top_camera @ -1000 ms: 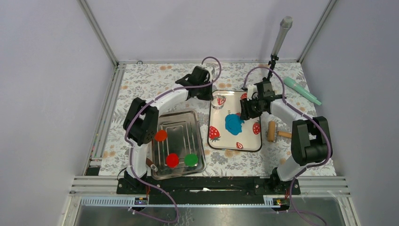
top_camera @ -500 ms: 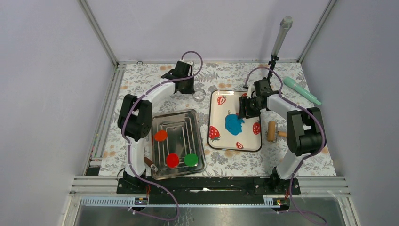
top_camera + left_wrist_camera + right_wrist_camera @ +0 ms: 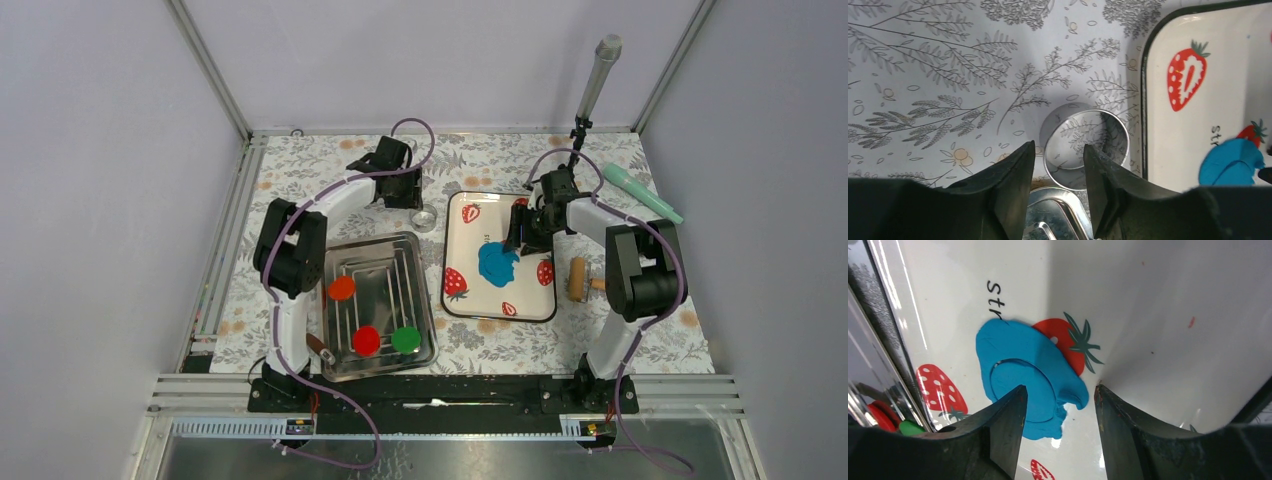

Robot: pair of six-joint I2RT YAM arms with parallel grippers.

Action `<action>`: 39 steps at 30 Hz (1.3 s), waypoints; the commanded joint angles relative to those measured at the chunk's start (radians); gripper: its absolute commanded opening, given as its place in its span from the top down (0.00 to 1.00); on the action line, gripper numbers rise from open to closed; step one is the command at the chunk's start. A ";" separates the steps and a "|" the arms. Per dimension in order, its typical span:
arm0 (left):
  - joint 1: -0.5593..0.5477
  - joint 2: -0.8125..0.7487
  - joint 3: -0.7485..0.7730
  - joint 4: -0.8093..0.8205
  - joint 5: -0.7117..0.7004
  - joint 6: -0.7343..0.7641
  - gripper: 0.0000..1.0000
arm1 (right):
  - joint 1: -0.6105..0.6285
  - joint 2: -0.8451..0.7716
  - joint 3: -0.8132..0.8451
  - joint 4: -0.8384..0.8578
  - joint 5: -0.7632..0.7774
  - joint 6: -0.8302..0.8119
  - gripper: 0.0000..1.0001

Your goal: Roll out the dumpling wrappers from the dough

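The dough (image 3: 497,263) is a flattened, ragged bright-blue patch on the strawberry-print tray (image 3: 520,292). A round outline is pressed into the dough (image 3: 1023,375). My right gripper (image 3: 519,228) hangs open just above the patch's far edge, its jaws (image 3: 1059,390) empty. A metal ring cutter (image 3: 426,217) lies on the flowered cloth left of that tray. My left gripper (image 3: 411,197) stands open right over the ring (image 3: 1115,142), whose left wall shows between the parted fingertips (image 3: 1058,150). The blue patch (image 3: 1230,162) shows at the right edge of the left wrist view.
A steel tray (image 3: 371,241) at the near left holds an orange disc (image 3: 342,288), a red disc (image 3: 366,340) and a green disc (image 3: 405,339). A wooden rolling pin (image 3: 578,278) lies right of the strawberry tray. A mint-green tool (image 3: 640,192) and a microphone stand (image 3: 597,75) are at the back right.
My left gripper carried the ring off the strawberry tray to the cloth on its left, then opened and let go. The right jaws widened slightly and the arm lowered a little.
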 commanded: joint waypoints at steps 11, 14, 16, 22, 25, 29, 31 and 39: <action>-0.115 -0.110 -0.084 0.057 0.313 -0.055 0.62 | -0.004 0.053 -0.015 -0.005 -0.040 0.095 0.45; -0.136 -0.103 -0.118 0.069 0.306 -0.072 0.59 | -0.004 0.061 -0.021 0.016 -0.069 0.109 0.46; -0.143 -0.098 -0.140 0.069 0.289 -0.089 0.59 | -0.004 0.066 -0.019 0.028 -0.091 0.119 0.48; -0.159 -0.062 -0.139 0.028 0.249 -0.069 0.59 | -0.004 0.086 0.000 0.066 -0.149 0.142 0.50; -0.163 -0.051 -0.135 0.023 0.236 -0.064 0.59 | -0.004 0.099 0.011 0.082 -0.171 0.155 0.52; -0.164 -0.035 -0.128 0.027 0.228 -0.061 0.59 | -0.004 0.115 0.026 0.090 -0.191 0.160 0.54; -0.165 -0.030 -0.125 0.028 0.229 -0.056 0.59 | -0.004 0.120 0.032 0.097 -0.199 0.160 0.56; -0.165 -0.018 -0.134 0.029 0.233 -0.050 0.61 | -0.004 0.133 0.052 0.133 -0.217 0.164 0.73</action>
